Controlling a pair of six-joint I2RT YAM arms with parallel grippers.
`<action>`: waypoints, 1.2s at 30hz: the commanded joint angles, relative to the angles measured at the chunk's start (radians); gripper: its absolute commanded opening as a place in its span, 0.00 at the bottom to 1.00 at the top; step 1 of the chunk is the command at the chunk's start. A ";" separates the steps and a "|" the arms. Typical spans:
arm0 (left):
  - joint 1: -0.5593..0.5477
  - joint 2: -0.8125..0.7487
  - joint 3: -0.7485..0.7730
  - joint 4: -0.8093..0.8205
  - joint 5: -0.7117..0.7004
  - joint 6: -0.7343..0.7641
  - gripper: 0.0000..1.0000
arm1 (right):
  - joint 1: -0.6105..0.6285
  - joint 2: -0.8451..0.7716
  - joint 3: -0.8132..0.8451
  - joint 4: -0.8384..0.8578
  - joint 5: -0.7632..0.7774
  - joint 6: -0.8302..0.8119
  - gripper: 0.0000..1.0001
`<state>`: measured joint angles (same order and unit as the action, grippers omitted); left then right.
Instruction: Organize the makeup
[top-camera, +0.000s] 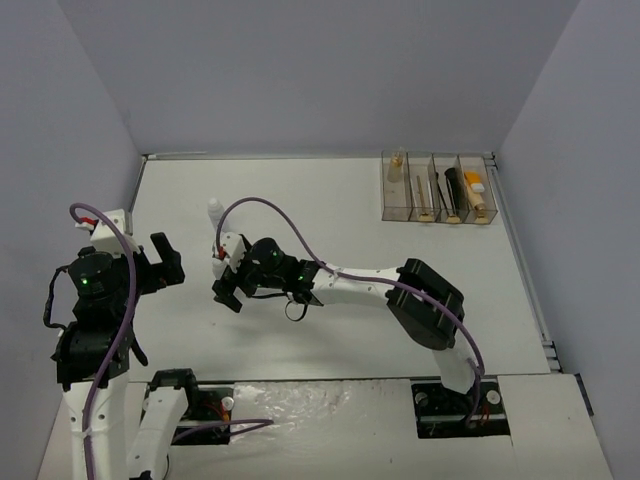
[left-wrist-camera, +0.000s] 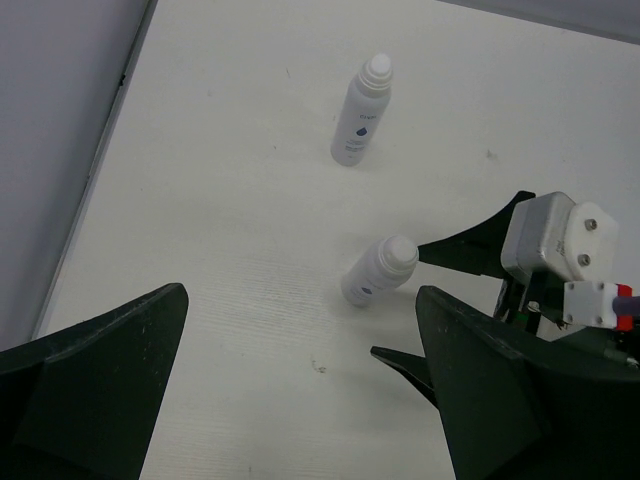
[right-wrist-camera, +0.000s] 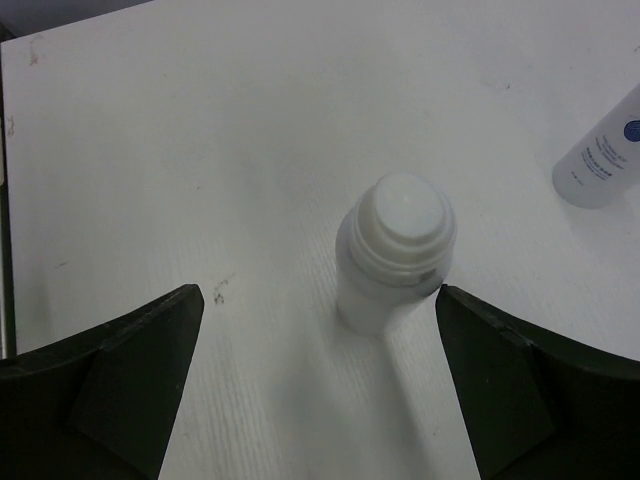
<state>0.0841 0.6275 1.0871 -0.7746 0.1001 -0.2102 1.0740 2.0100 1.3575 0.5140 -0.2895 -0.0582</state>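
Grey walls close round a white counter (top-camera: 350, 200), and we see a clear smoky four-compartment box (top-camera: 397, 205) in the upper right of the overhead frame, against the far edge. Its compartments hold a small glass bottle of tan liquid (top-camera: 397, 162), thin pencils (top-camera: 424, 195), a black brush (top-camera: 452, 183) and an orange tube (top-camera: 473, 186). Left of centre, the right gripper (top-camera: 226, 272) hangs low with its jaws spread wide before one white bottle (right-wrist-camera: 395, 250), which stands upright on the counter just ahead of the fingertips, not clamped. The finger on the right of the wrist frame sits just at the bottle's shoulder, and we cannot tell whether it touches. A second white bottle (left-wrist-camera: 360, 112) stands upright farther back, apart from the first. At the left edge, the left gripper (top-camera: 165, 265) hangs above the counter, its jaws released wide and empty.
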 joint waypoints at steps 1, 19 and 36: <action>-0.002 0.023 0.050 0.023 -0.017 -0.015 0.97 | -0.003 0.040 0.120 0.090 0.052 -0.025 0.98; -0.002 0.054 0.031 0.067 -0.010 -0.020 0.97 | -0.005 0.135 0.184 0.120 0.104 -0.003 0.48; -0.005 0.237 0.028 0.290 0.074 -0.032 0.97 | -0.310 -0.288 -0.082 0.013 0.341 -0.025 0.00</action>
<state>0.0841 0.8188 1.0915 -0.6548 0.1455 -0.2247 0.9005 1.9239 1.2871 0.4564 -0.1045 -0.0758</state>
